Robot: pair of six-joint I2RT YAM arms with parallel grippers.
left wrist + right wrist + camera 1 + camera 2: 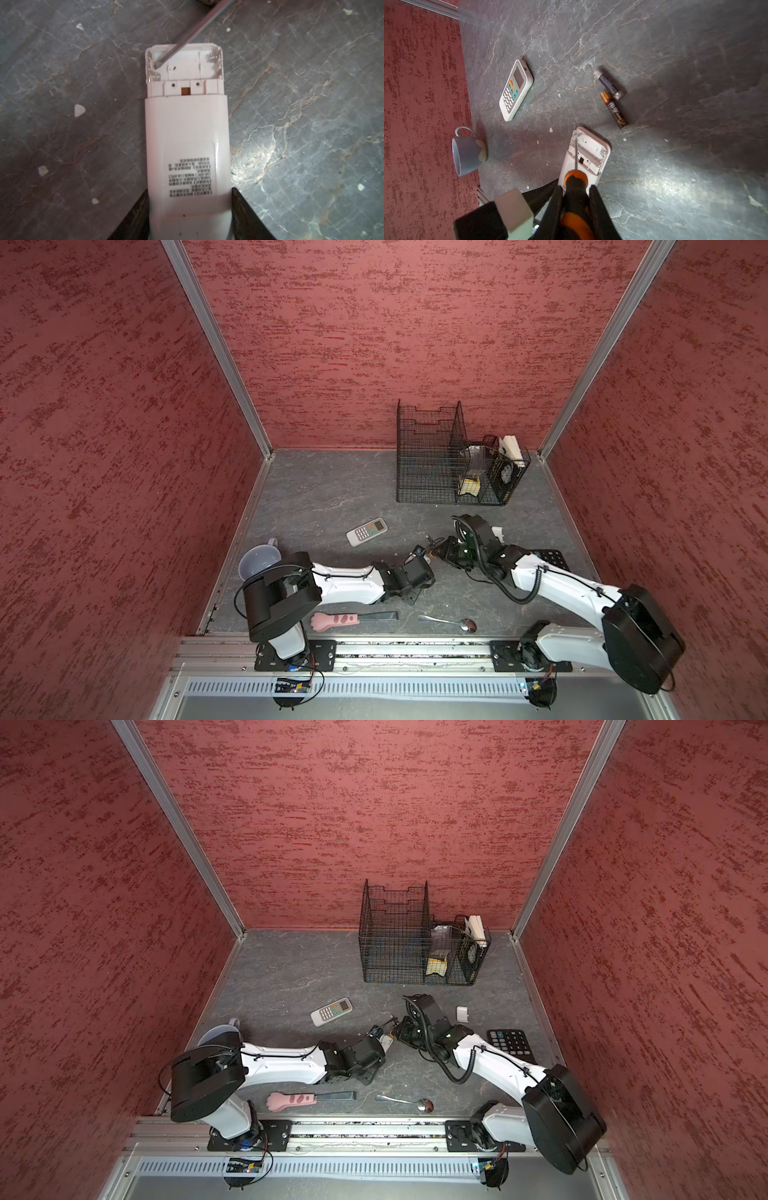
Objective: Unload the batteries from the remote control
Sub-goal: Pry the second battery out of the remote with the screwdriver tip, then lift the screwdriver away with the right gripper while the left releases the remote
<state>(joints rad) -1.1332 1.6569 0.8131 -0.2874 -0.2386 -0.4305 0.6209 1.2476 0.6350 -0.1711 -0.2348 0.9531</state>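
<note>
My left end effector [190, 209] is clamped on the remote control [187, 135], its two dark fingers [133, 216] pressed against the white body's sides. The remote lies back-up on the grey bench [291, 104], and its battery compartment [185, 62] is uncovered — I see only bare white plastic and the spring contacts inside, no cells.

My right end effector [576, 193] is closed on the orange-and-black screwdriver [575, 199]. The metal shaft reaches into the compartment, and its tip rests at one corner beside a spring contact.

The batteries [611, 97] lie on the bench just beyond the remote's open end — two slim cylinders roughly parallel but staggered, one dark with silver caps, one black with an orange band. They are near the remote but not touching it.

A second remote [366, 531], keypad up, lies farther from the held remote, toward the back wall. A grey mug [467, 151] stands upright near the left wall; from here I cannot see anything in it. Beyond the held remote, at the back of the bench, stands a black wire basket [415, 456]: its larger section looks empty, while the smaller sections on the right hold a crinkled packet, a small fan and some white cards. A small white cover [462, 1014] lies on the bench by my right arm, with a black calculator [511, 1044] close by.
</note>
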